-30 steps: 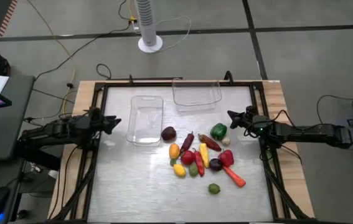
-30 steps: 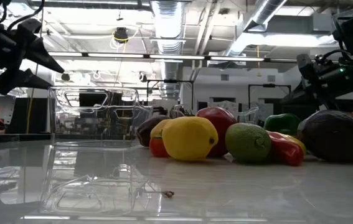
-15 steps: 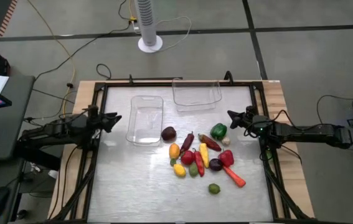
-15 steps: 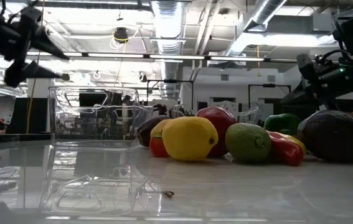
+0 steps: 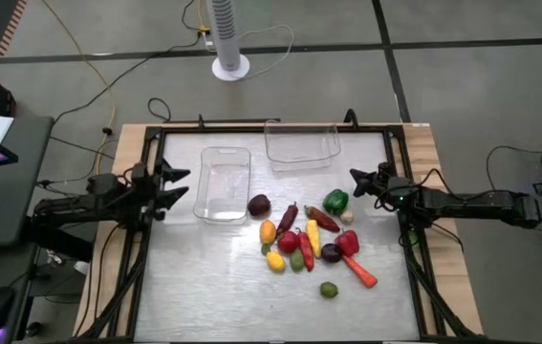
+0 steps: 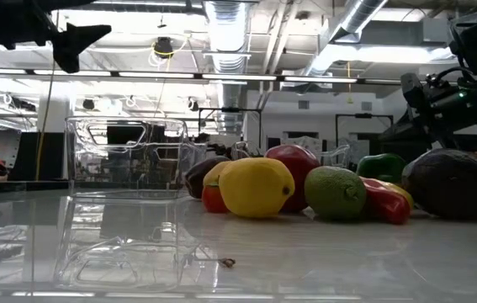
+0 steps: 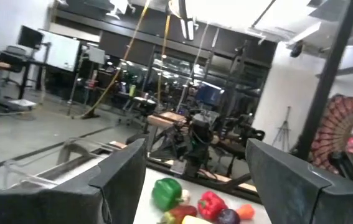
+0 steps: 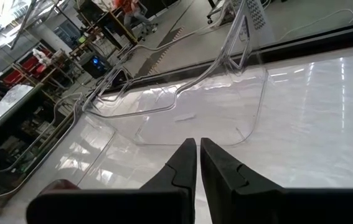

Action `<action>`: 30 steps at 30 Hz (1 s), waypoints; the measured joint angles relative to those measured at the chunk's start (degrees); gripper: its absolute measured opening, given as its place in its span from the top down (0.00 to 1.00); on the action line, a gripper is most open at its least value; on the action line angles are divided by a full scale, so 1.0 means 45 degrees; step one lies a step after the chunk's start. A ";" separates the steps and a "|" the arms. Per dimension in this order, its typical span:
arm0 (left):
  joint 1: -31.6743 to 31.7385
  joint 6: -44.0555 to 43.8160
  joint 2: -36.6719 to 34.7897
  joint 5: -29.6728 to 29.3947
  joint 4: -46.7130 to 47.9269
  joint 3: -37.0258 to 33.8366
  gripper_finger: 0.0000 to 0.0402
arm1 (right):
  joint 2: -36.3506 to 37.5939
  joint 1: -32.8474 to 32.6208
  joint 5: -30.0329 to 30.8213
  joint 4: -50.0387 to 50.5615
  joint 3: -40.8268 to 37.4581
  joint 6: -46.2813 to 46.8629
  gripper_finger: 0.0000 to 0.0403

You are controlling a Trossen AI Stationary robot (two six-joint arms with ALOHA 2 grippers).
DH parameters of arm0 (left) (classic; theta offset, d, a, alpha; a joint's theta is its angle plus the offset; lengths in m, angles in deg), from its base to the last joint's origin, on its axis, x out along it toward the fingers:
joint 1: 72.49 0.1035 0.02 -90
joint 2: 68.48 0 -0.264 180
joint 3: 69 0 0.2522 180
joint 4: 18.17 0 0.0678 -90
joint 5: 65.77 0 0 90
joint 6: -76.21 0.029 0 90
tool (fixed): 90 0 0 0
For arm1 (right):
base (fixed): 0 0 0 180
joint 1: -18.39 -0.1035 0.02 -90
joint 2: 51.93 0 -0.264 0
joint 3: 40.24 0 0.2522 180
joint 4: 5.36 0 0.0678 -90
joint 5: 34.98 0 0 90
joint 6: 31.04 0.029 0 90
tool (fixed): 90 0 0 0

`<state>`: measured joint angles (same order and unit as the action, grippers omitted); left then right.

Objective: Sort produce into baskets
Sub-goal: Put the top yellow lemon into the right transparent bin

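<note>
Sorting not begun: produce heaped mid-frame, baskets bare. Left pincer apart, right pincer together; next, a first pick.

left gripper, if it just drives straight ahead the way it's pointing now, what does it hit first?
Probably the nearer clear basket. The left gripper, jaws open and empty, points across the table at its left wall. It hangs above the tabletop, though, so it might clear the rim; height is hard to judge.

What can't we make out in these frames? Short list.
- Low view: the rear fruit in the pile is hidden behind the lemon and lime.
- Low view: left hand is cut off by the top edge.
- High view: the small pale piece beside the green pepper is too small to identify.
</note>
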<state>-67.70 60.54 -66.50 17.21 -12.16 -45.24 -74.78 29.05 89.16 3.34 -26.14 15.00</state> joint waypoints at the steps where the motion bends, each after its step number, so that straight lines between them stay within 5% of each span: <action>1: 0.0002 -0.0068 0.0000 -0.0126 0.0058 0.0000 0.35 | 0.0004 0.0000 -0.0088 0.0013 0.0004 0.0004 0.87; 6: 0.0007 -0.1119 0.0000 -0.0293 0.0118 0.0000 0.35 | 0.0000 0.0000 -0.0210 0.0018 0.0000 0.0005 0.87; 23: 0.0007 0.0188 0.0000 -0.0538 0.0213 -0.0005 0.35 | 0.0004 0.0000 0.0060 -0.0248 0.0002 -0.1104 0.87; 30: 0.0007 0.0662 0.0185 -0.0595 -0.0652 -0.0003 0.35 | 0.0000 0.0005 -0.1300 -0.0919 0.0004 -0.4081 0.87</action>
<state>-67.67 63.52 -65.67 14.53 -15.09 -45.25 -74.78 29.07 83.31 -0.79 -26.12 -3.36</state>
